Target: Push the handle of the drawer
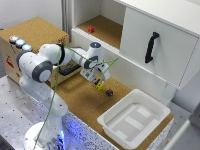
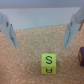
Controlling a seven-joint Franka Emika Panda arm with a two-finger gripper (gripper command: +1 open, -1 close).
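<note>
The white Franka arm reaches across the cork-topped counter [image 1: 80, 97], its gripper [image 1: 98, 79] hanging above the cork with nothing between its fingers. In the wrist view the two grey fingers [image 2: 10, 29] stand wide apart, with bare cork between them. Just below the gripper lies a small yellow-green cube printed with a black letter S [image 2: 48, 62], and near it, toward the exterior view's right, a small dark purple block [image 1: 109, 92] (only its edge shows in the wrist view).

The light brown cork-surfaced box [image 1: 35, 31] stands at the exterior view's left, behind the arm. The shallow tan wooden drawer [image 1: 67, 69] sits at its lower front, mostly hidden by the arm; its short black handle [image 1: 66, 70] shows only as a dark strip beside the arm's forearm, apart from the gripper. Whether the drawer is pushed fully in I cannot tell.

A white plastic tray [image 1: 132, 120] rests on the counter at the exterior view's right. Above it is a large white cabinet door with an upright black handle [image 1: 151, 47], and a small red object [image 1: 91, 29] sits on the cork shelf.
</note>
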